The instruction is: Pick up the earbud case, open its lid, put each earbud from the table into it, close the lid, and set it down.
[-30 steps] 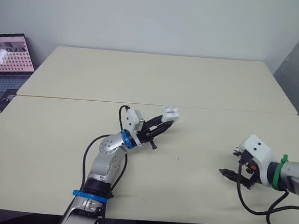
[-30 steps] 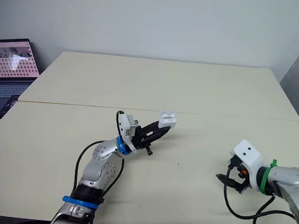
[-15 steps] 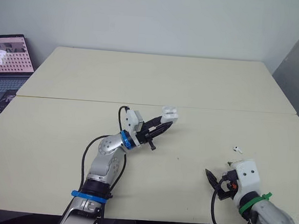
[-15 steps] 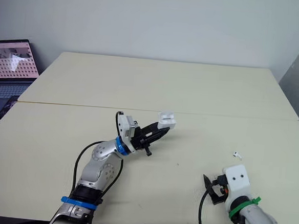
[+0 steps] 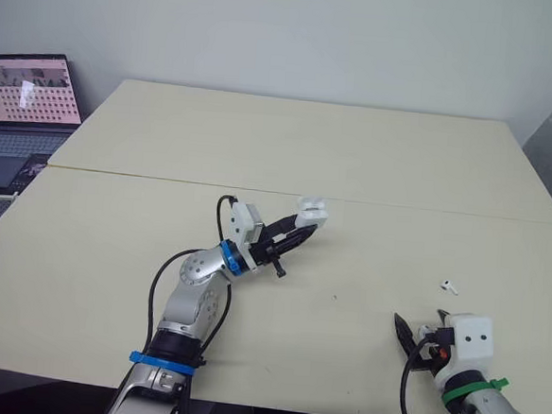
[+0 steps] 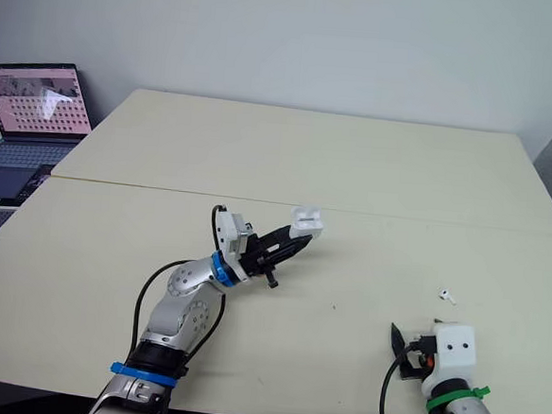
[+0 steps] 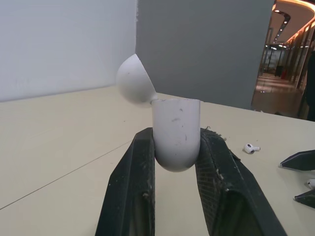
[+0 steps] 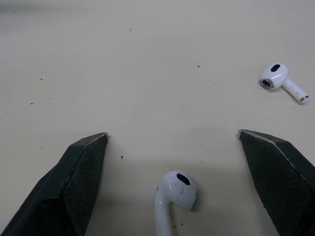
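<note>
Left fingers first: clamped shut on the body of the earbud case, holding it up off the counter near the middle, lid flipped open and tipped back. Right fingers next: spread wide, gripping nothing, tips low over the counter at the near right edge.

Straddling one earbud there, roughly centred in the gap and touching neither side. Appears to lie with the stem running back toward the wrist and the bud end pointing forward, so long axis along the reach and square to the closing line. Second earbud loose on the counter farther out, about one o'clock from the right fingers in the head view, apart from the first. Case away at about ten o'clock from the same fingers, well apart.

Plainly a right-arm job, with both earbuds far closer to that side. By the look of it: case up and open, neither earbud loaded, first pick about to begin. Calls for a small drop and a gentle close. Some risk of squirting the smooth little thing out forward, or of catching only the stem and letting it swing.
</note>
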